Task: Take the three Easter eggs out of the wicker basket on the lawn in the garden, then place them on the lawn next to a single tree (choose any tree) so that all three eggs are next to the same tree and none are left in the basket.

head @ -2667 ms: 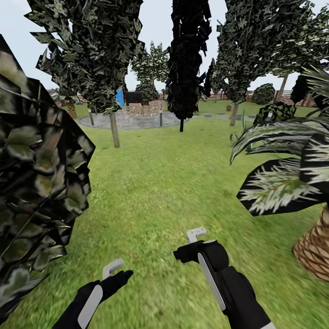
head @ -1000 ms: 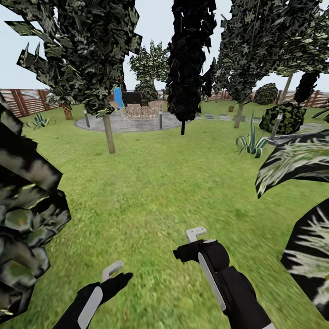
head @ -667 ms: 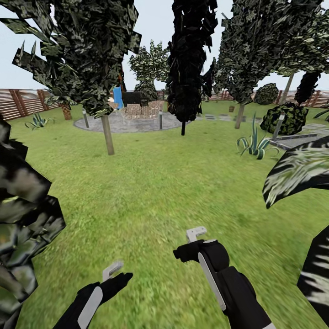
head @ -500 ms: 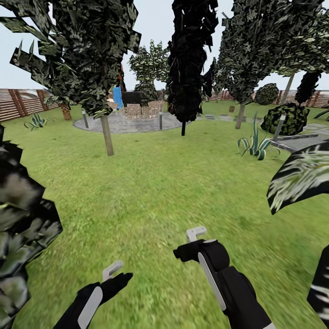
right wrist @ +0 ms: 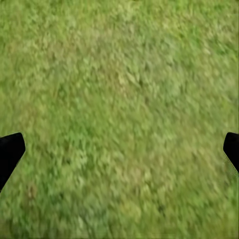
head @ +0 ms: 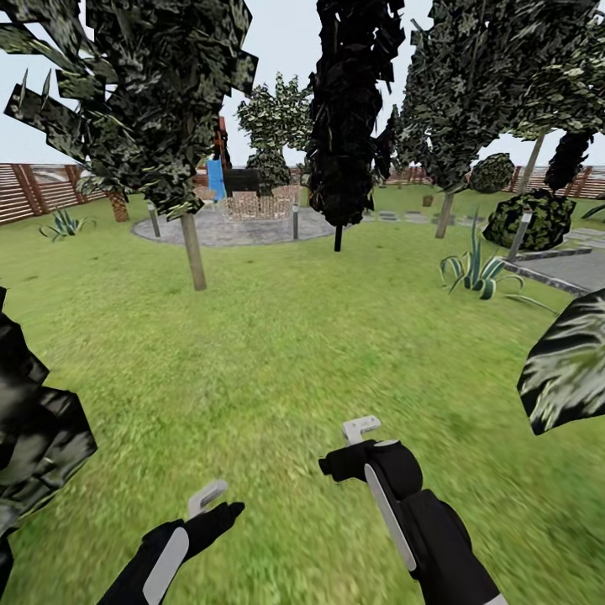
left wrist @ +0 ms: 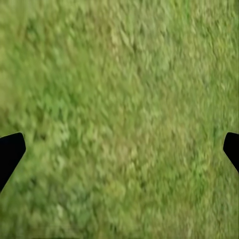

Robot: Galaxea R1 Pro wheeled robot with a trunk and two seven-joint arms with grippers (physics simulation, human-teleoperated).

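The three Easter eggs and the wicker basket are out of view, and so is a thick-trunked tree. The lawn (head: 294,336) spreads wide ahead of me in the garden, with the brown slat fence (head: 42,189) at its far side. My left gripper (head: 206,497) hangs low over the grass, open with nothing in it; the left wrist view has its dark fingertips (left wrist: 10,152) far apart over bare grass. My right gripper (head: 361,430) is a little further forward, also open, and blurred grass lies between its fingertips (right wrist: 10,152).
A slim pale-trunked tree (head: 194,252) stands ahead left, a thin dark one (head: 338,235) in the middle, another (head: 444,214) ahead right. Dark foliage (head: 34,437) crowds my near left, a palm frond (head: 571,361) my near right. Beyond lie a paved circle (head: 244,225), a spiky plant (head: 475,273) and a bush (head: 533,218).
The whole view has shifted as I travel: the near foliage on the left and the palm frond on the right slide outward, opening more lawn. Both arms keep the same pose.
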